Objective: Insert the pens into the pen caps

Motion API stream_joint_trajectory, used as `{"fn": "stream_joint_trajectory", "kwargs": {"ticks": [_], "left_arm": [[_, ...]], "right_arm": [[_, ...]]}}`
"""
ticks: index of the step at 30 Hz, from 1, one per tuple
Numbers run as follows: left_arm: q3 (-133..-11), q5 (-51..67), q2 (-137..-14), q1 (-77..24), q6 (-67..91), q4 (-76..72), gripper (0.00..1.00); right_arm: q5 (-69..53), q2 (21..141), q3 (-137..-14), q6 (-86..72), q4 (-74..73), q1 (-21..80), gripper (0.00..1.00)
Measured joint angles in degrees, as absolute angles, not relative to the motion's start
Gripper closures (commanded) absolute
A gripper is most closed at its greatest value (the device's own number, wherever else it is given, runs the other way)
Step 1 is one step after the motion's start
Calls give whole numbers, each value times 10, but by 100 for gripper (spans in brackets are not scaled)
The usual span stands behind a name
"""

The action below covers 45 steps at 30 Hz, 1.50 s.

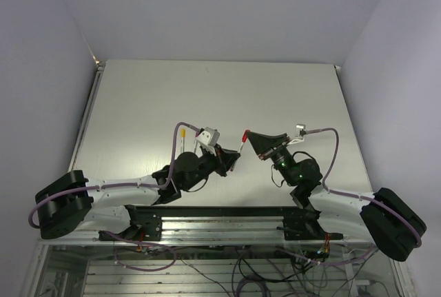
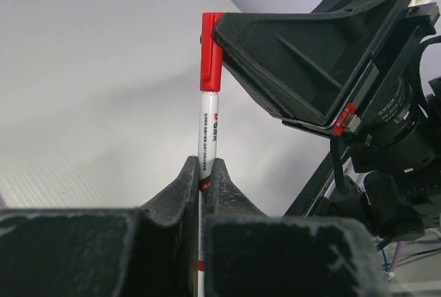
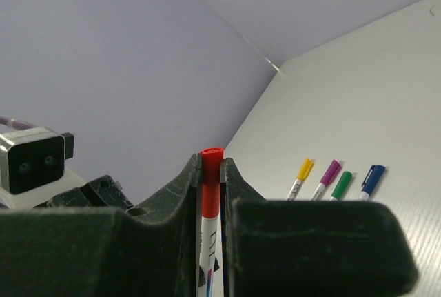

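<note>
Pinching the white barrel of the pen (image 2: 208, 121) low down, the left gripper (image 2: 205, 169) has both fingers pressed against it from either side, and the pen stands up out of the tips. On the pen's other end sits the red cap (image 2: 211, 52). The right gripper (image 3: 211, 166) is closed on that cap, squeezing it so that only its end shows above the fingers. The two grippers meet almost tip to tip above the near middle of the table (image 1: 207, 90). The left one holds the near-left end of the pen and the right one the far-right end, so each arm already has its own part and neither is nearer. What matters is the axis: barrel and cap lie in one straight line, running from the left fingers away and a little rightward into the right fingers, with no bend visible at the joint. The cap's mouth already covers the barrel's end, but whether it is fully home cannot be told. The next move is probably a short push along that line, or a release by one side if the cap is seated. A sideways offset could lever the thin barrel in the left pinch. Farther out, four pens lie side by side on the table, capped yellow (image 3: 304, 169), purple (image 3: 331, 171), green (image 3: 342, 182) and blue (image 3: 373, 177). They show clearly only in the right wrist view.
</note>
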State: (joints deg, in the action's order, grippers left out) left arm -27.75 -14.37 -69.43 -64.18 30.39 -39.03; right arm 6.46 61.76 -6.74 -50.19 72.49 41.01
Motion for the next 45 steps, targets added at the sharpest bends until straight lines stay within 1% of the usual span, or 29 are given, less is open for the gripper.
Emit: {"fn": "stream_joint_trajectory", "kwargs": {"ticks": [8,21,38,44,45], "left_arm": [[-277,-169,-693,-642,291,-395,93],[-277,-204,-693,-643,248,-337,93],[-288,-254,-693,-643,189,-273,93],[-288,-260,-693,-643,187,-267,93],[-288,-261,-693,-643,187,-267,93]], "right_arm": [[37,649,-107,-487,698,414,100],[46,660,-144,-438,598,444,100],[78,722,-175,-420,590,481,100],[88,726,-179,-415,585,487,100],[92,724,-182,-413,578,488,94]]}}
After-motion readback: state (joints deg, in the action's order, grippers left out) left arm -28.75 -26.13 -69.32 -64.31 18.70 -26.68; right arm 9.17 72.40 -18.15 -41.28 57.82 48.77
